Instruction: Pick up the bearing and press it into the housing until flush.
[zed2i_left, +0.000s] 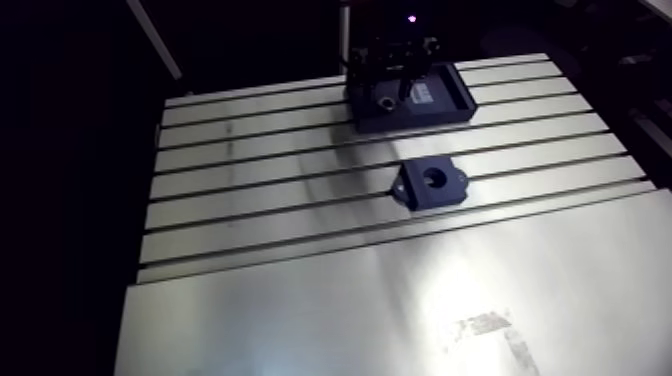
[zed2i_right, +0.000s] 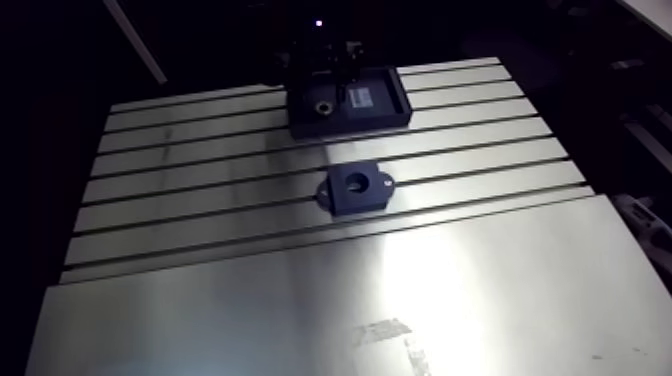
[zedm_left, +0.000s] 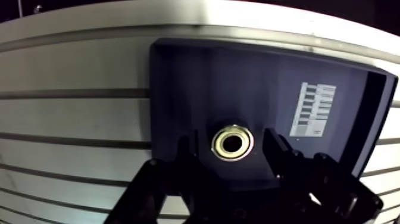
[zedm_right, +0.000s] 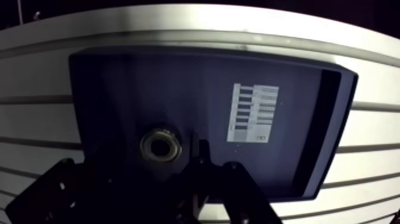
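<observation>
Arm view: a slotted aluminium table (zed2i_left: 260, 200) fills the scene. At its far end sits a dark shallow tray (zed2i_left: 455, 100), with the gripper (zed2i_left: 392, 88) hanging low over it. The small ring-shaped bearing (zed2i_left: 385, 101) lies in the tray directly below the gripper. Nearer the camera, well apart from the tray, the dark block-shaped housing (zed2i_left: 445, 192) rests on the table, its round bore facing up and empty.

Wrist view: looking down past the gripper, the bearing lies flat on the tray floor, hole upward, between the two fingers (zedm_left: 275, 146). The fingers stand wide apart, one on each side of the ring, with a dark gap visible at each side, so nothing is gripped. A white printed label (zedm_left: 313, 109) is stuck to the tray floor beside the bearing.

Progress looks early: the gripper is lined up for the pick only. Closing on the bearing, lifting, carrying it to the housing and pressing it flush are all left.
</observation>
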